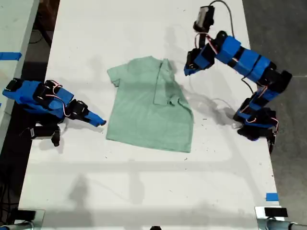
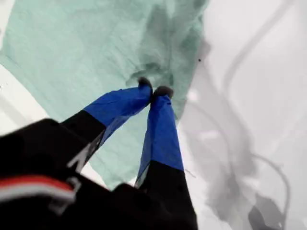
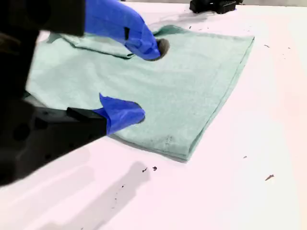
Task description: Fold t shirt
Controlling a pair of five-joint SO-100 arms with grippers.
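Exterior view shows the t shirt (image 1: 148, 110) lying flat near the middle of the white table (image 1: 144, 191), neck toward the far edge. The side on the exterior view's right is already turned in, so that sleeve lies as a narrow strip over the body. The other sleeve sticks out flat, which suggests the fold is about half made.

The first gripper (image 2: 154, 91) hangs above the folded side with its blue jaws pressed together and nothing visible between the dark tips. It looks like a released, lifted pose rather than a grip. The second gripper (image 3: 149, 81) sits low on the table at the unfolded side, near the hem corner, jaws spread apart with one finger close to the tabletop. That placement is probably meant to slide under the edge and pinch it.

The cloth is thin, pale mint knit with no print, soft and limp, with shallow creases near the turned-in sleeve. The tabletop is smooth and matte, with a few dark specks.
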